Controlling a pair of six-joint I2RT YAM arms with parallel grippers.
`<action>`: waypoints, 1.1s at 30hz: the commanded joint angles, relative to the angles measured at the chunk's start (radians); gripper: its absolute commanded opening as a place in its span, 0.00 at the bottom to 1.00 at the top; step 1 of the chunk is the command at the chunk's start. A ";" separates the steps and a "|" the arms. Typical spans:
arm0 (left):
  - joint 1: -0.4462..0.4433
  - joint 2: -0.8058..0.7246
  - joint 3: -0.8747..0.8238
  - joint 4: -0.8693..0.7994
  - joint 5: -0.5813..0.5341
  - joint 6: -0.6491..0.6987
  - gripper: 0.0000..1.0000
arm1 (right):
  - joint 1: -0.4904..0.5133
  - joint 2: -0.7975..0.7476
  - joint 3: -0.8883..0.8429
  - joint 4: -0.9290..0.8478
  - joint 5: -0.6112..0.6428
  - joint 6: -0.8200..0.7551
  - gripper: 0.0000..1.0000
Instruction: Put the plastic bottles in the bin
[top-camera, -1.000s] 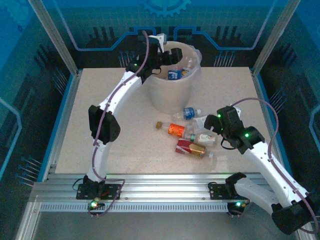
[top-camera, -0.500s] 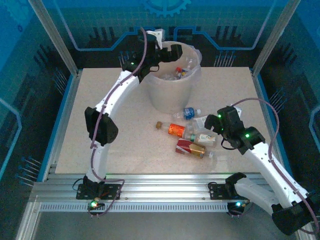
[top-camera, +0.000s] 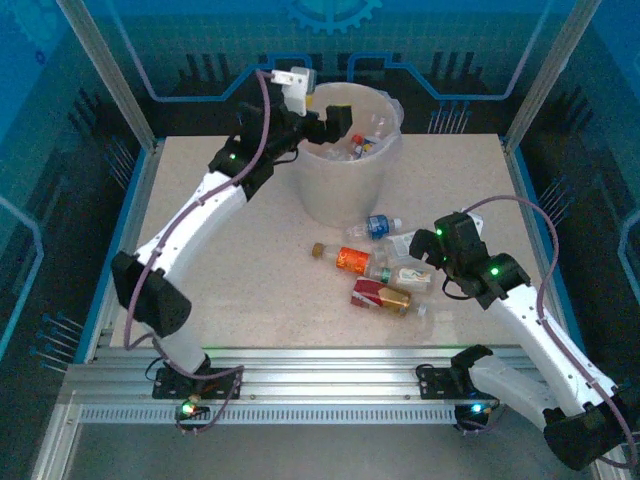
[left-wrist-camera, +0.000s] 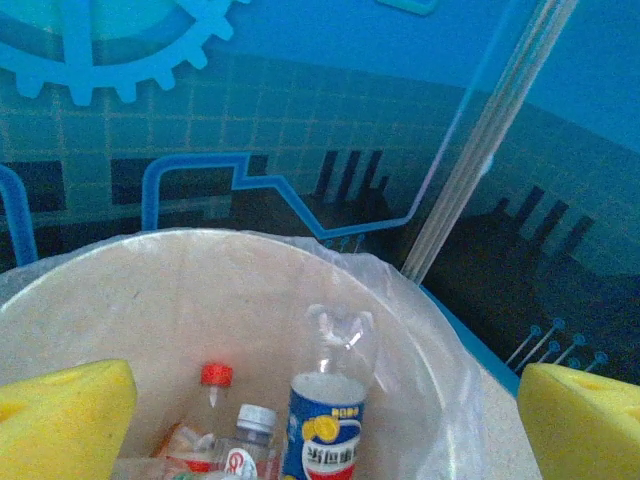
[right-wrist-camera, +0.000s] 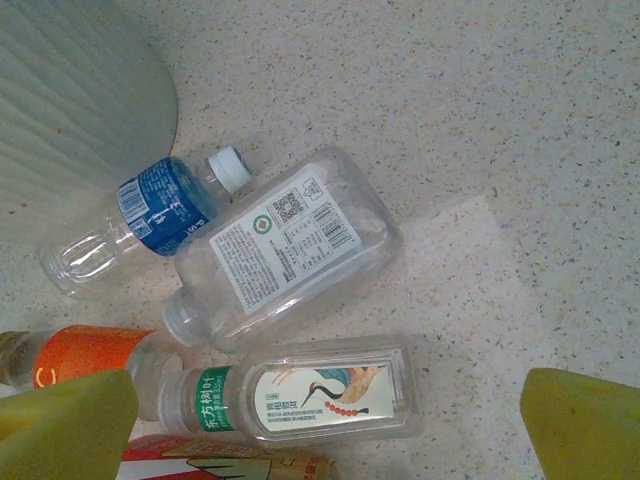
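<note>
We find the left fingers (left-wrist-camera: 62, 418) spread wide and holding nothing, poised over the rim of the bin (top-camera: 345, 190), which stands at the far middle of the desk (top-camera: 220, 260) and contains several plastic bottles (left-wrist-camera: 322, 425). The right fingers (right-wrist-camera: 60, 425) are likewise parted and empty, hovering above bottles lying on the desk in front of the bin: a blue-labelled bottle (right-wrist-camera: 150, 212), a clear flat bottle (right-wrist-camera: 285, 245), a green-labelled bottle (right-wrist-camera: 310, 390) and an orange-labelled bottle (right-wrist-camera: 80, 358).
</note>
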 joint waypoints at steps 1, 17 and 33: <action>-0.023 -0.104 -0.128 0.112 -0.012 0.086 0.99 | -0.019 -0.003 0.022 -0.037 0.020 0.005 1.00; -0.155 -0.366 -0.620 0.290 0.179 0.247 0.99 | -0.136 0.005 0.063 -0.120 -0.040 -0.032 1.00; -0.406 -0.266 -0.790 0.165 0.235 0.795 0.99 | -0.304 0.152 0.030 -0.084 -0.281 -0.110 1.00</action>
